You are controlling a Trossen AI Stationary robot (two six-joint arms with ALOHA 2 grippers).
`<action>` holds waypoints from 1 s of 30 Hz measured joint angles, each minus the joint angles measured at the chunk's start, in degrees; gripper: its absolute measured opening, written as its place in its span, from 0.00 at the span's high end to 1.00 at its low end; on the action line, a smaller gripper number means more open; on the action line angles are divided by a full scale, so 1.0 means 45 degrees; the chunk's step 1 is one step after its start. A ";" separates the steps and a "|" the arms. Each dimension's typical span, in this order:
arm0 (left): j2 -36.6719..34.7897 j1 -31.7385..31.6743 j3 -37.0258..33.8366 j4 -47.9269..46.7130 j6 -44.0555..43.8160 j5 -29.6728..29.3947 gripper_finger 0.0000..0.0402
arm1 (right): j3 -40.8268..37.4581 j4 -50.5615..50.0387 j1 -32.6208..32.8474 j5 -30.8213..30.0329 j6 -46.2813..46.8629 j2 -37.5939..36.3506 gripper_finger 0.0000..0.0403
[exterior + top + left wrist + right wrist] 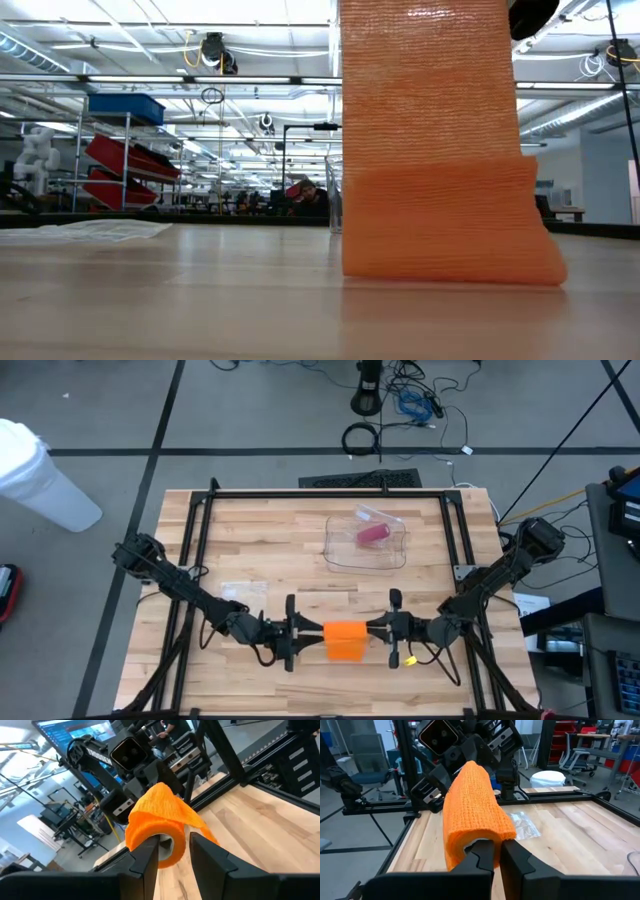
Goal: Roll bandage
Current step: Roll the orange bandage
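An orange bandage roll [346, 632] hangs level between my two grippers, above the table near its front edge. My left gripper [312, 632] is part open at the roll's left end and my right gripper [378, 630] is shut on its right end. Both point level at each other. In the low view the loose orange band [430, 140] hangs straight down from the roll. Its lower end [450, 262] rests crumpled on the table top. The roll itself is above the low view's upper edge. My left gripper [172, 845] comes level from the table's left at the roll's left end [167, 851]. The pale core shows between its two fingers [146, 860], with the roll's wall not yet gripped by them. The roll is clear of the table. My right gripper [497, 845] comes level from the table's right at the roll's right end. One finger [481, 856] reaches into the dark hollow and the other lies outside. They pinch the end's wall [492, 836] between them. The roll lies level along the fingers' line.
A clear plastic container [367, 542] with a pink thing in it sits on the far middle of the table. A clear wrapper [240, 592] lies at the left. A black metal frame [330, 493] rings the table. Bare wood lies between container and roll.
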State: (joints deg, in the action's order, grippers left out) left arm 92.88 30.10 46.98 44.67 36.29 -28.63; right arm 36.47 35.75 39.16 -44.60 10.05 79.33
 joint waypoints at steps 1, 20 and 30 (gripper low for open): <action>0.0000 -0.0059 0.0000 -0.0005 -0.0147 0.0005 0.71 | 0.0000 0.0007 -0.0049 0.0016 0.0009 0.0000 0.99; -0.0039 -0.0827 -0.0013 -0.0608 -0.1335 0.0370 0.71 | -0.0035 0.0456 -0.0573 0.0679 0.0310 -0.0010 0.99; 0.0015 -0.0855 -0.0015 -0.0929 -0.1279 0.1375 0.96 | -0.0034 0.0494 -0.0691 0.1012 0.0174 -0.0010 0.97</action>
State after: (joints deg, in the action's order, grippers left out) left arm 92.95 26.25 46.92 40.48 30.54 -22.44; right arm 36.32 37.97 36.05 -40.05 10.83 79.29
